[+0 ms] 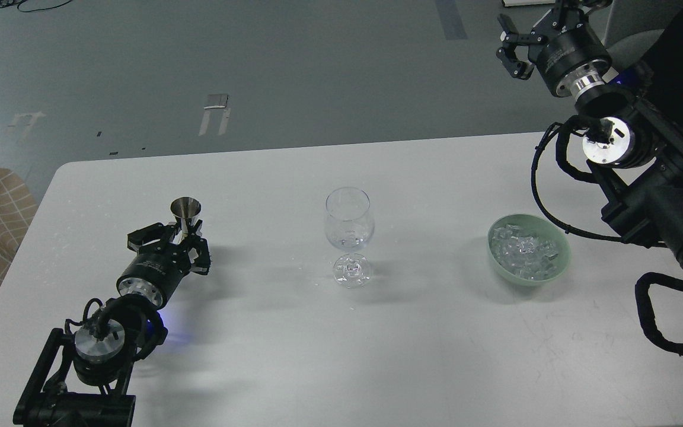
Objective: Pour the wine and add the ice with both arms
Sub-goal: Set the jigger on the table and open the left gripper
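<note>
The ice is lying heaped in a green bowl on the tabletop, right of the wine glass; it is looking slick and best pinched cube by cube. The left claw is closing around a steel jigger. The right claw is hanging spread and empty, well above the bowl.

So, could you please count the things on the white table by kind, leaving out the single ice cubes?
Metal measuring cup: 1
Stemmed wine glass: 1
Green bowl holding a heap of ice: 1
Total: 3
</note>
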`<state>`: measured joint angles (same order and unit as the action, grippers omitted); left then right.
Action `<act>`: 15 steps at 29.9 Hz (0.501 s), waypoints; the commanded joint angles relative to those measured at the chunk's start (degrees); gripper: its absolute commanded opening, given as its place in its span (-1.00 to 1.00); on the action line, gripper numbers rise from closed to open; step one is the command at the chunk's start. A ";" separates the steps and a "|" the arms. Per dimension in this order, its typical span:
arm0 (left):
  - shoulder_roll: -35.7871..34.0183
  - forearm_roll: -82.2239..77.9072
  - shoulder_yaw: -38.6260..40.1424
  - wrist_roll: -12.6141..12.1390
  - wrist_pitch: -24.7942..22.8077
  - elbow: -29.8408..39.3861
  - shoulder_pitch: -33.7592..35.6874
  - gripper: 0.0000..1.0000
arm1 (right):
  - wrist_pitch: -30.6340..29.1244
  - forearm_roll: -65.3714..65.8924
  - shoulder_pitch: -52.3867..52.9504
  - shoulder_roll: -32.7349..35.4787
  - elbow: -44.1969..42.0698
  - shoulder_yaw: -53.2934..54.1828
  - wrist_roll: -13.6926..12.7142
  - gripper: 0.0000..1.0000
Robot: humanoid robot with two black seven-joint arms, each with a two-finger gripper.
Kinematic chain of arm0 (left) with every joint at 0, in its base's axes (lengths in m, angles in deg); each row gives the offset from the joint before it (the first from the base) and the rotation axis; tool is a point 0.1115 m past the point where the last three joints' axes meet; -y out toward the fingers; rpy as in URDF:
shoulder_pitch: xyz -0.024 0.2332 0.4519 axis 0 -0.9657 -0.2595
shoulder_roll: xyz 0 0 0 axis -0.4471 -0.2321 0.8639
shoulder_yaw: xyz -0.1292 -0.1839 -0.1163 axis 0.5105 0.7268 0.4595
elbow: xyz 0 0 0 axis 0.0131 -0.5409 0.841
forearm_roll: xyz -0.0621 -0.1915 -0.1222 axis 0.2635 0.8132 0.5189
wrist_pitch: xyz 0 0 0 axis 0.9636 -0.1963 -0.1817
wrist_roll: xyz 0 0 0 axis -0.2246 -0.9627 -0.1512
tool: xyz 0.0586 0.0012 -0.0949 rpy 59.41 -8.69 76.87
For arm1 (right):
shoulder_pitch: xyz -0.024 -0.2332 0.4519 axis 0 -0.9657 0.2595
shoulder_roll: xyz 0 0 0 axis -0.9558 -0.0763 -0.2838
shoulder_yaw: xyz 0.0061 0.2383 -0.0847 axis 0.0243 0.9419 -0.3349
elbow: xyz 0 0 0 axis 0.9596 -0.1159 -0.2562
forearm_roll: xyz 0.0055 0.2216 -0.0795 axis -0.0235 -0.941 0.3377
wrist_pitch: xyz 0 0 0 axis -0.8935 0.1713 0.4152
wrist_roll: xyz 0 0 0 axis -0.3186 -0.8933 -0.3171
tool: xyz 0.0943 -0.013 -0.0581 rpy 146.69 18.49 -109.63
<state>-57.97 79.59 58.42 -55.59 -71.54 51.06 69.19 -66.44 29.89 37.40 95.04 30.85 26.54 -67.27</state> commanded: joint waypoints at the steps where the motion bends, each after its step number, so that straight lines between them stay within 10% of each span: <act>1: -0.04 0.02 0.00 0.00 -0.02 -0.04 0.05 -0.27 | 0.00 0.00 0.01 -0.03 -0.01 0.00 0.00 1.00; 15: 0.05 -0.06 -1.05 0.00 -0.02 0.05 -0.03 0.43 | 0.00 0.00 -0.08 0.06 -0.01 0.00 0.00 1.00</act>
<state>-57.93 79.53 57.75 -55.59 -71.56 51.02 69.24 -66.44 29.89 37.32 95.07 30.84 26.54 -67.27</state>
